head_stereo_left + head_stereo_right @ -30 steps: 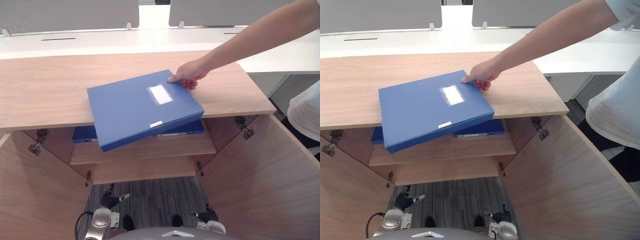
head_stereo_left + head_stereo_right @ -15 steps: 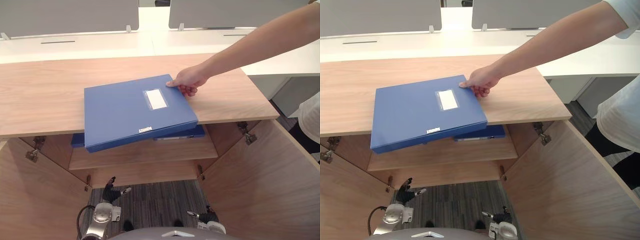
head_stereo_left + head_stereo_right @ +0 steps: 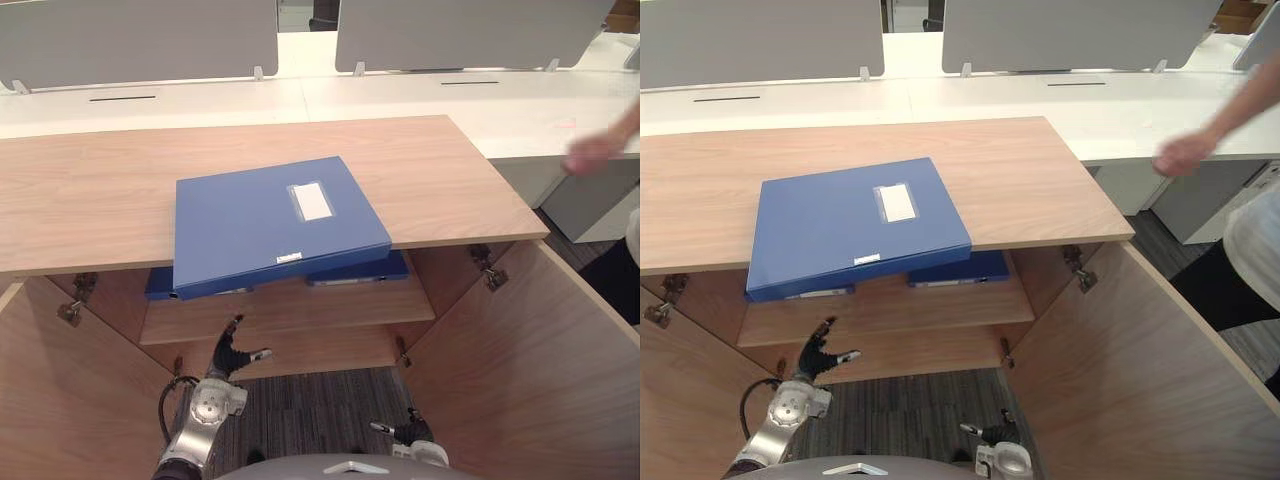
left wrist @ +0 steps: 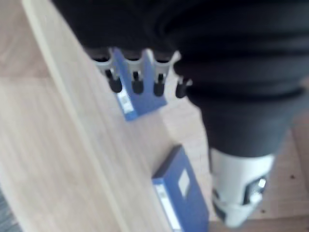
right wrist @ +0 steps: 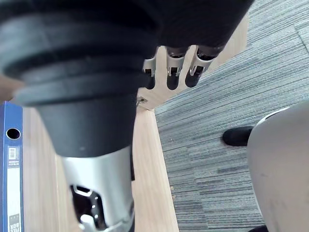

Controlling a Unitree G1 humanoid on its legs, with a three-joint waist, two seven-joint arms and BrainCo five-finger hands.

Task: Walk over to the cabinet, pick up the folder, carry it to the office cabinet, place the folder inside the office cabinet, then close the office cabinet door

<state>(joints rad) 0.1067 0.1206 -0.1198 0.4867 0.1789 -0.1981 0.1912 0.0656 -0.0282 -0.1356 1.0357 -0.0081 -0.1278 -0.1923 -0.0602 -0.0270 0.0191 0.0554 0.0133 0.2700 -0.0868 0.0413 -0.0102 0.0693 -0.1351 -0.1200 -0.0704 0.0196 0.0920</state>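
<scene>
A blue folder with a white label lies flat on the wooden cabinet top, its front edge jutting out over the open cabinet. My left hand is raised below it in front of the inner shelf, fingers straight and holding nothing. Low down near the carpet hangs my right hand, its fingers relaxed and empty. Neither hand touches the folder.
Two more blue folders lie on the shelf inside. Both cabinet doors stand open to either side. A person's hand hovers at the right, off the cabinet. White desks with grey partitions stand behind.
The person's hand has let go of the folder and pulled away to the right. The folder now rests alone on the top. My left hand has risen towards the shelf.
</scene>
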